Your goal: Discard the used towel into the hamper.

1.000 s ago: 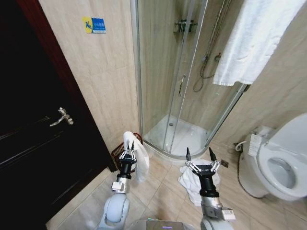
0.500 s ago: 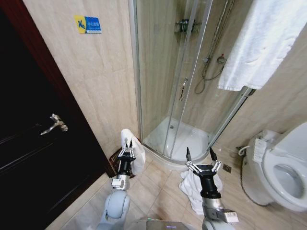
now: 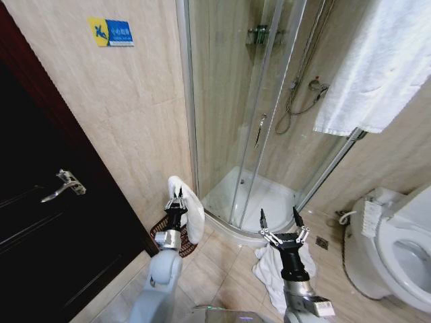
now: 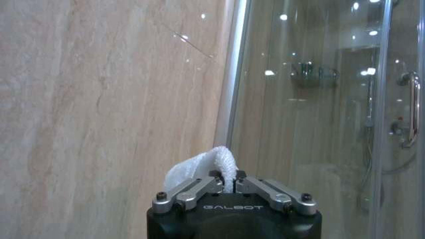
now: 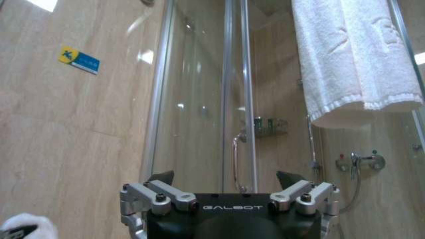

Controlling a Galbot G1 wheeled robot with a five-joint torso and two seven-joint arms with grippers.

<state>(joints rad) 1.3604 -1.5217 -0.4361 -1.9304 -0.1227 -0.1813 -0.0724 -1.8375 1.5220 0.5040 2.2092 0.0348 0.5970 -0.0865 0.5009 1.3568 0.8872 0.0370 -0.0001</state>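
The right gripper (image 3: 277, 221) is raised with its fingers spread wide and nothing between them, above a second white towel (image 3: 273, 272) crumpled on the floor tiles. The left gripper (image 3: 176, 199) is pinched tight on the used towel (image 3: 190, 210), which drapes down from its tips. The hamper (image 3: 171, 237) sits just below and behind that gripper, at the foot of the tiled wall beside the shower enclosure (image 3: 249, 121).

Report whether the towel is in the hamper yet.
Not yet. The left gripper holds the towel pinched, draped above the hamper by the wall.
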